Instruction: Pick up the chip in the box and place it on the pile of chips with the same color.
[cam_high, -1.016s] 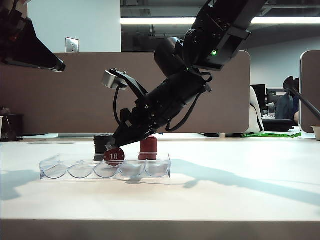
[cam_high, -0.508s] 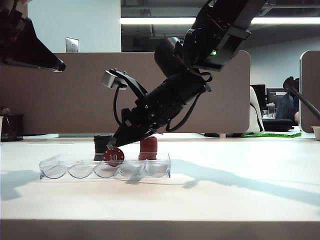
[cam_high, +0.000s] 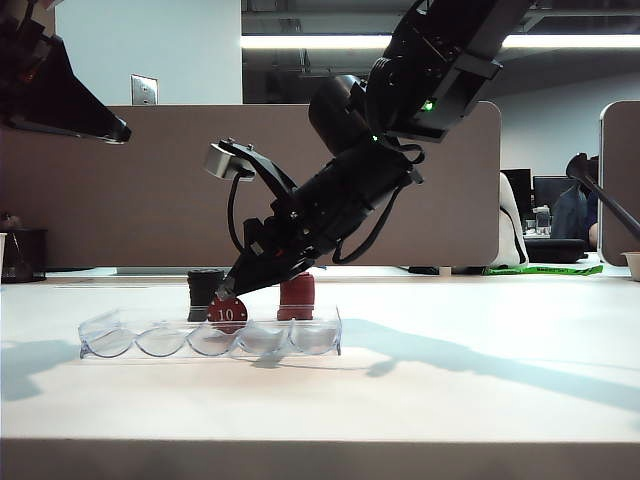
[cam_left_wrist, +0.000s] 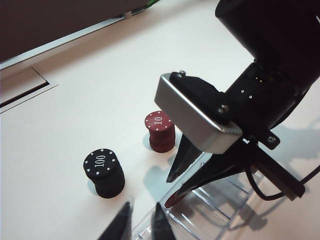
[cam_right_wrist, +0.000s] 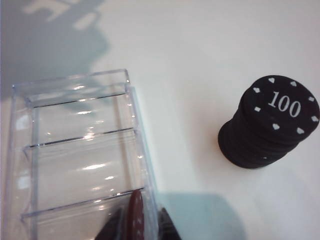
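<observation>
The dark-red chip (cam_high: 228, 313) marked "10" stands on edge in a middle groove of the clear box (cam_high: 310, 340). My right gripper (cam_high: 222, 297) reaches down at a slant into the box and is shut on the chip's top edge. In the right wrist view the chip (cam_right_wrist: 135, 215) sits between both fingers, hard against the box wall (cam_right_wrist: 142, 150). The dark-red pile (cam_high: 296, 296) stands just behind the box, and shows in the left wrist view as a stack (cam_left_wrist: 160, 131) marked "10". My left gripper (cam_high: 112, 130) hangs high at the left, nearly shut and empty, its fingertips (cam_left_wrist: 152, 227) above the box's edge.
A black stack of chips (cam_high: 203, 292) marked "100" stands behind the box, left of the red pile; it also shows in both wrist views (cam_left_wrist: 103, 172) (cam_right_wrist: 272, 122). The white table (cam_high: 480, 380) stretches right of the box. A partition wall (cam_high: 150, 200) runs along the back.
The right gripper's fingertips have drawn in a little on the chip's top edge. Neither arm has moved, and the chip stays in its groove.
</observation>
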